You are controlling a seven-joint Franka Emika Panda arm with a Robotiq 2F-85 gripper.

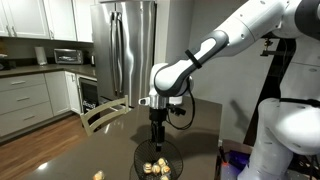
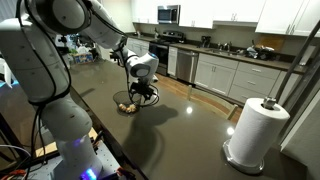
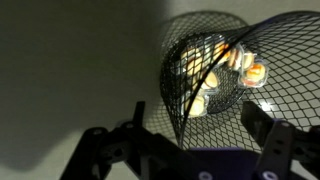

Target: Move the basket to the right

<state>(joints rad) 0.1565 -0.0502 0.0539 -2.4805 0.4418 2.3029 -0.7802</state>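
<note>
- We see the basket (image 1: 157,160) on the dark bench (image 1: 60,155), close to the bench edge at the bottom of an exterior view. It is round, black and made of wire mesh.
- Small pale tan round things (image 3: 225,72) lie inside it. In the wrist view they show through the mesh.
- In the wrist view the basket fills the upper right part of the picture, and its near side dips down toward the fingers (image 3: 110,150).
- The gripper (image 1: 157,135) hangs right above the basket and points straight down at it.
- The fingers are spread apart, one on each side of the basket's near wall. We cannot tell if they touch the wire.
- The white arm (image 1: 215,45) comes in from the upper right of that exterior view and bends down to the basket.
- A white paper towel roll (image 2: 257,128) stands upright on the same bench, well apart from the basket.
- A wooden chair (image 1: 100,115) stands at the far side of the bench.
- Behind it we see a shiny fridge (image 1: 125,50) and white kitchen cupboards (image 1: 25,95).
</note>
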